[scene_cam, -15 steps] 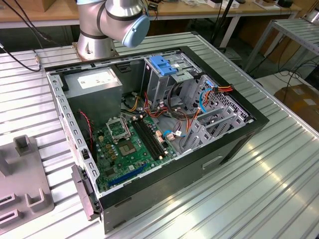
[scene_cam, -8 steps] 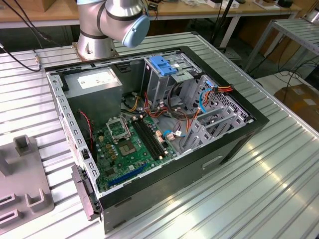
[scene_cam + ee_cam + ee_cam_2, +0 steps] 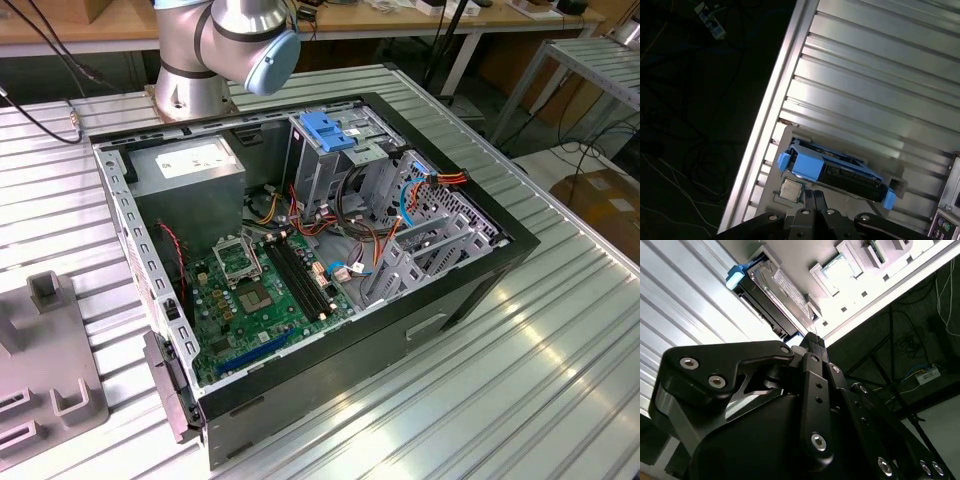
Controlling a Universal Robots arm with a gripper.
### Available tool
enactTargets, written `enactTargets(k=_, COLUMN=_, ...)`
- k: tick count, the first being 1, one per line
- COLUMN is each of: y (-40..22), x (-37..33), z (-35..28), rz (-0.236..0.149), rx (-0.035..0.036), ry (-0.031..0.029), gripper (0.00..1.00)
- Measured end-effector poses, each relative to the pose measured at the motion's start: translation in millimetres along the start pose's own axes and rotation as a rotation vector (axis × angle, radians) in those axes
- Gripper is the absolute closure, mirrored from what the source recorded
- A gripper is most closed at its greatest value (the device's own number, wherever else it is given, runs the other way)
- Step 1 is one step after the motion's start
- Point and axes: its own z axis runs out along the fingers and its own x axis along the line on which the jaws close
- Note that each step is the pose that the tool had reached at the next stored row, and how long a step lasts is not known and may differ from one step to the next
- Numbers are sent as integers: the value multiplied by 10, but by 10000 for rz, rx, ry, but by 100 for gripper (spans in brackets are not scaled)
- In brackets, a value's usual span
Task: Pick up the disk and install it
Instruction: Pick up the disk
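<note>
The disk [image 3: 845, 175] stands on edge in a slot of a grey fixture [image 3: 805, 135], with a blue rail at each of its 2 ends. In the second wrist view its [image 3: 772, 290] metal face and pale label show. It has not been picked up. Just beside it in the fixture sits a small square chip [image 3: 790, 190]. The fixture lies on the ribbed metal counter [image 3: 865, 65], near the counter's edge, with dark floor and cables beyond.

My gripper [image 3: 815, 196] hangs over the fixture, close to the disk but apart from it. I read the jaws as pressed together with nothing between them, and the second wrist view [image 3: 815, 340] shows the same.

In the exterior view the arm [image 3: 225, 40] rises at the top of the frame, toward the exterior view's left. Below it, at the middle of the frame, an open computer case [image 3: 470, 275] lies on the counter. Inside are a green motherboard [image 3: 255, 290], a grey power-supply box [image 3: 190, 170] and a metal cage with a blue top [image 3: 330, 135].
</note>
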Motion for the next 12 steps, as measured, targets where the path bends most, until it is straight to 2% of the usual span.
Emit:
enactTargets(k=5, y=0, x=0, z=0, rz=-791, rx=26, ry=-26, gripper=90)
enactTargets(k=12, y=0, x=0, z=1, rz=-1521, rx=51, ry=-53, gripper=90)
